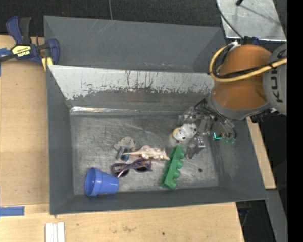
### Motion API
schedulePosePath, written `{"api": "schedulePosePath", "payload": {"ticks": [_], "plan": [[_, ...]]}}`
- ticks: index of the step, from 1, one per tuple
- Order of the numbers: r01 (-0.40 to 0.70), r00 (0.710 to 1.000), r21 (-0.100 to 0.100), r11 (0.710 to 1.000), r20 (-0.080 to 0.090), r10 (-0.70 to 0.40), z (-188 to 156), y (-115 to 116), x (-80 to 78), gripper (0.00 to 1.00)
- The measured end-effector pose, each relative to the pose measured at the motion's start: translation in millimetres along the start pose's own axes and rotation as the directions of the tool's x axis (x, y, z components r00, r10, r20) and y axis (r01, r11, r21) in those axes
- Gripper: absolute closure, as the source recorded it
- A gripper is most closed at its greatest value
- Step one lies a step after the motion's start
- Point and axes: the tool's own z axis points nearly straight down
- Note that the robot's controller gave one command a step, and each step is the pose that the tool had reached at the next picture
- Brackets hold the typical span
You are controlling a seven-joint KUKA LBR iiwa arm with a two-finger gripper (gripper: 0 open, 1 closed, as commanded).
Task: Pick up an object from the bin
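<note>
Camera view, contents of the grey metal bin (60, 135), as we count them:

1. Gripper (196, 138): low over the right part of the bin floor, hanging beneath the orange cover (240, 82) on the wrist, with the arm entering from the right. Its metal parts overlap one another from this angle, so we cannot tell whether it is spread or pressed together, and we see nothing plainly gripped in it.

2. Small white round thing (181, 133): on the floor right of centre, just beside the gripper on its left. It is the item nearest the tool. We cannot tell whether the two touch.

3. Green ridged block (172, 168): long and narrow, lying below the white thing and running down toward the front wall, tilted slightly. Its upper end is near the gripper.

4. Pale beige piece (150, 153): irregular in shape, lying flat at mid-floor to the left of the green block.

5. Purple sunglasses (134, 166): just in front of the beige piece, dark lenses facing up.

6. Small grey item (123, 144): left of the beige piece. We cannot make out what kind of thing it is.

7. Blue cup (100, 182): on its side in the front left corner, well apart from the gripper.
</note>
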Motion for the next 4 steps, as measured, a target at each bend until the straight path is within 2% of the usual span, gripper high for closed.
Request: {"api": "schedulePosePath", "payload": {"ticks": [1,2,3,4], "plan": [[0.001,1.000,0.001,1.000,0.008,-0.001,-4,0,-1.8,0.00],[0.390,0.921,0.006,0.921,0.013,-0.390,78,5,-51.4,1.00],[0.388,0.921,0.005,0.922,0.013,-0.388,79,5,-50.9,0.00],[0.388,0.922,0.005,0.922,0.013,-0.388,79,5,-51.0,0.00]]}}
